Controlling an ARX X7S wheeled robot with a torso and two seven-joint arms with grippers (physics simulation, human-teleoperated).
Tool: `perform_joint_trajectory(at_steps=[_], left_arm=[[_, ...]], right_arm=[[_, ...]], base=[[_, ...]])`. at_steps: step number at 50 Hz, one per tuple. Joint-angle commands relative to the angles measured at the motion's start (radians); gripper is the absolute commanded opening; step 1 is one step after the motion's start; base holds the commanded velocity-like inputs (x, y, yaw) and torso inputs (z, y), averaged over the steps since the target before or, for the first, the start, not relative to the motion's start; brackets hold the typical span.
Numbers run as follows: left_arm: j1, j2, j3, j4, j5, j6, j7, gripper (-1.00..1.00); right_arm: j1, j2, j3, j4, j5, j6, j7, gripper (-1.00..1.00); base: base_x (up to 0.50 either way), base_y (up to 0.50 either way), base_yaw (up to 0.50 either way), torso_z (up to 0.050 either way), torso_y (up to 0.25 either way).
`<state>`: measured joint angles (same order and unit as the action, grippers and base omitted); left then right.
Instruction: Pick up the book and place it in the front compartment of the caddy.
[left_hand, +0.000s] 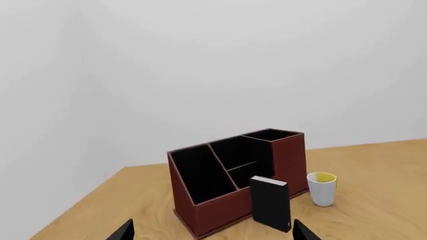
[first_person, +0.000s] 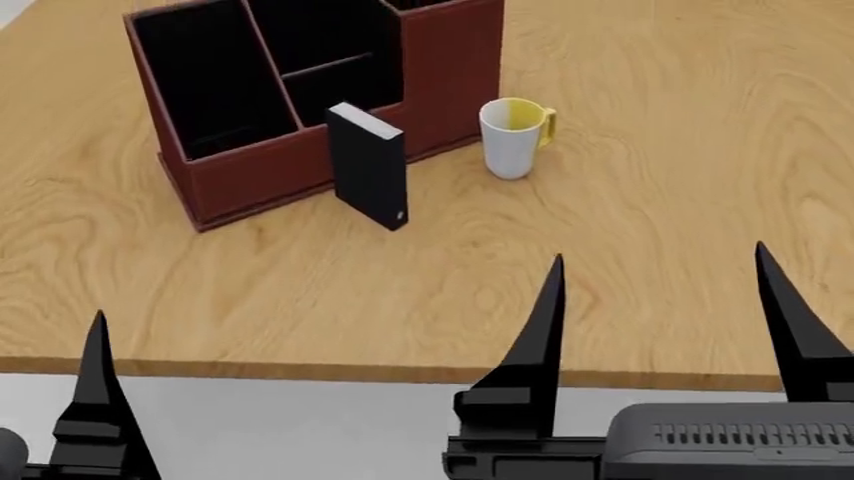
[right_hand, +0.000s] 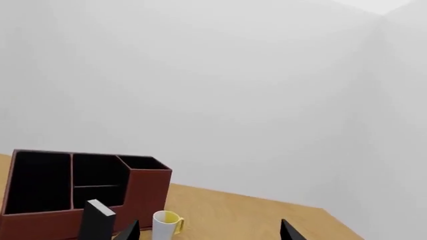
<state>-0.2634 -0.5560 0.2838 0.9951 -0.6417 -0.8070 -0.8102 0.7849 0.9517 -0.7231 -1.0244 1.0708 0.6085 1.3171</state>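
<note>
Right end effector (first_person: 661, 300) agape at table (first_person: 641, 200) edge (book (first_person: 367, 165) upright, untouched)

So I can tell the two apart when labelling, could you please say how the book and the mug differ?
The book is a plain black slab with flat faces; the mug is round, white outside and yellow inside, with a handle. The book stands taller than the mug. Both stand upright on the table just in front of the caddy.

Bright, even, glare-free render, sharp throughout, with shadows apparently soft and faint.
</note>
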Motion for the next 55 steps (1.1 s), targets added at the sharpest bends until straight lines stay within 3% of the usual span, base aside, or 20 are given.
perform_joint_trajectory(at_steps=[1,55], left_arm=[[-0.006,0.005,-0.024,0.003,-0.003,0.018,0.014,1.0],[-0.039,-0.021,0.007,-0.01,-0.036,0.043,-0.018,1.0]], right_arm=[[0.028,-0.017,0.01,-0.002,-0.011,0.006,-0.006,1.0],[0.061,-0.006,-0.022,0.013,-0.001,-0.016,-0.003,1.0]], base=[[0.39,0.18,0.0,0.0,0.01],[0.4,0.08,0.0,0.0,0.001]])
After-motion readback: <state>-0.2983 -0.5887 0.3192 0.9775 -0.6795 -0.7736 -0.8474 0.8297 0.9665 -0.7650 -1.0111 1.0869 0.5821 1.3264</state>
